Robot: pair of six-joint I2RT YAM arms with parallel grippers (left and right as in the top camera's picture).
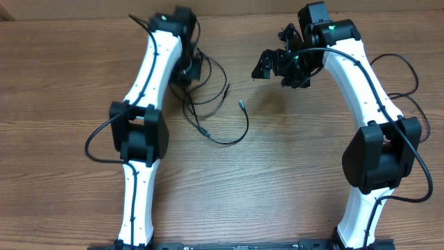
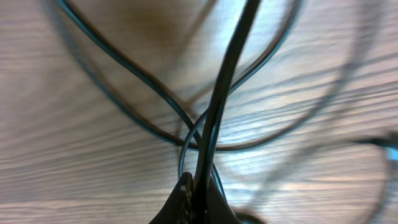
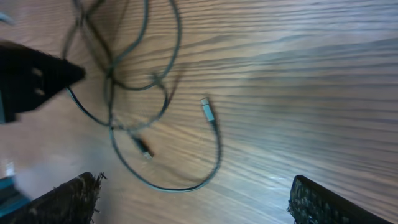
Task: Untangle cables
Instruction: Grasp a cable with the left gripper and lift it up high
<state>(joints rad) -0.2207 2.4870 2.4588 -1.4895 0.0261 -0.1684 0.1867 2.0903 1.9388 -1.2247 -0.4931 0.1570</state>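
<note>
Left gripper (image 2: 198,194): fingers pinched closed on one black cord of the cables (image 1: 210,136), whose loose loops lie on the wood-grain table (image 1: 291,180) near the left arm. Right gripper (image 3: 196,186): fingers spread wide and holding nothing, above the loops and a silvery plug tip (image 3: 207,109).

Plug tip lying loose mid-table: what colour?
Silvery plug tip on a black cable; right wrist view shows it best.

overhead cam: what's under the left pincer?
The left pincer covers its grasp point there; only loops spilling right over the table show. The left wrist view shows it shut on the cables, with thinner strands crossing beneath.
</note>
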